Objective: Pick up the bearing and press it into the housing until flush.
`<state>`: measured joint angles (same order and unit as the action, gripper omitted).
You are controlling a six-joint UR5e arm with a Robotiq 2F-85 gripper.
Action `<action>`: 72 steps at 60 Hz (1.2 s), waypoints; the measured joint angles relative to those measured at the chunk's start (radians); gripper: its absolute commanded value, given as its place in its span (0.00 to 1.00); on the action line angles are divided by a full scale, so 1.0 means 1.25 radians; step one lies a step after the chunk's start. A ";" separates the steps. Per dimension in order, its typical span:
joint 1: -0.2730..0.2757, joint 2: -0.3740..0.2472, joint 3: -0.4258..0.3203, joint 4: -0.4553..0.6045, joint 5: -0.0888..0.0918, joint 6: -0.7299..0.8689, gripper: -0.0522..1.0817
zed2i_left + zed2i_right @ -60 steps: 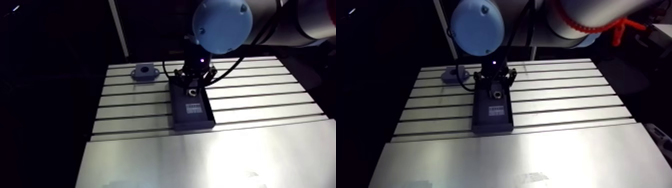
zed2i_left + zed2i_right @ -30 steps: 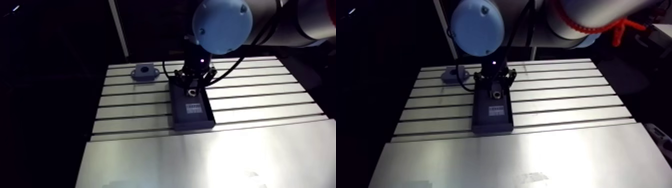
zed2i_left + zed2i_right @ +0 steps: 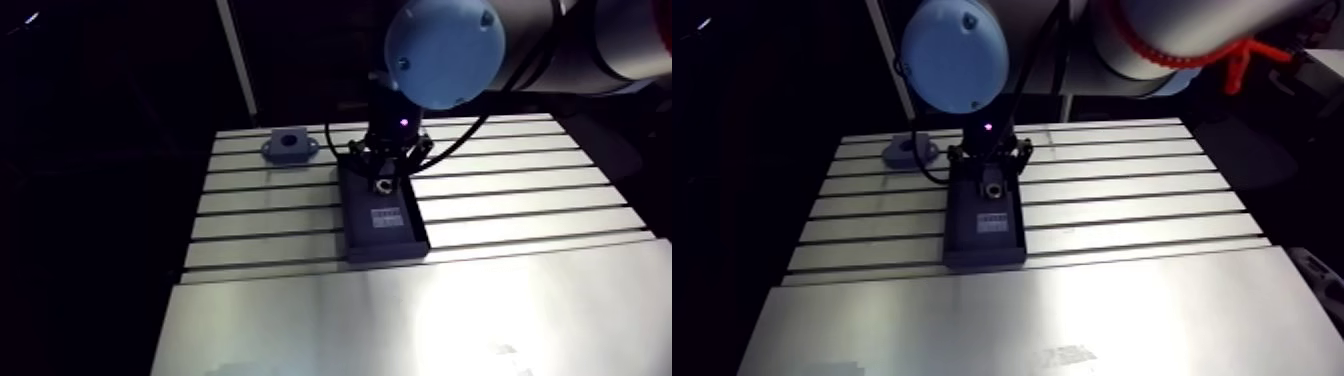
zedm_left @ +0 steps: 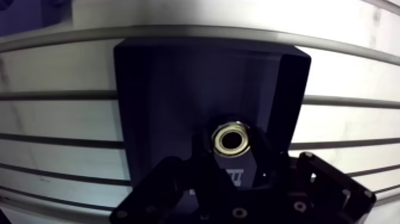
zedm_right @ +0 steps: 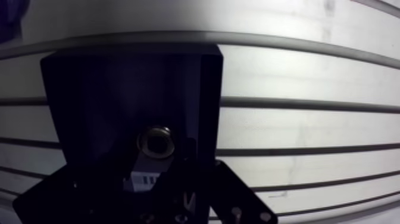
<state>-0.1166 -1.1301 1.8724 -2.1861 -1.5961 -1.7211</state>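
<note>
- Bearing (image 4: pixel 232 138): a small metal ring with a bright rim and a dark bore. In the wrist view it lies within the outline of the tray (image 3: pixel 385 242), near the tray's far end as the arm view sees it. Whether it rests on the tray floor or is held just above it cannot be told.
- The tray is a dark, shallow, rectangular box with low walls. It sits just below the centre of the arm view, laid across the slots of the table (image 3: pixel 520 200).
- Besides the bearing, the tray holds a small pale label (image 3: pixel 387 215) on its floor, nearer the camera than the bearing in the arm view. The print is too small to read.
- The gripper (image 4: pixel 232 148) comes down over the tray's far end. Its two fingers (image 4: pixel 265 161) are drawn in to about the bearing's width (a narrow gap, nowhere near full spread). One finger sits against each side of the ring, so the gripper appears clamped on the bearing. It touches nothing else that shows.
- The housing (image 3: pixel 290 145) is a grey block with a round dark bore and side lugs. It stands on the table in the upper left of the arm view, well apart from the tray, and its bore looks unfilled.
- Count: one bearing, one housing, one tray, one label, two fingers.
</note>
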 measured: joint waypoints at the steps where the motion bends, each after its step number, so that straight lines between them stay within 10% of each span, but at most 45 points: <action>1: 0.000 -0.001 0.000 0.000 0.000 0.000 0.54; 37: 0.009 -0.055 -0.046 0.070 0.000 0.012 0.57; 72: 0.081 -0.004 -0.246 0.207 -0.006 0.051 0.57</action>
<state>-0.0151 -1.1346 1.5651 -1.9269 -1.6032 -1.6570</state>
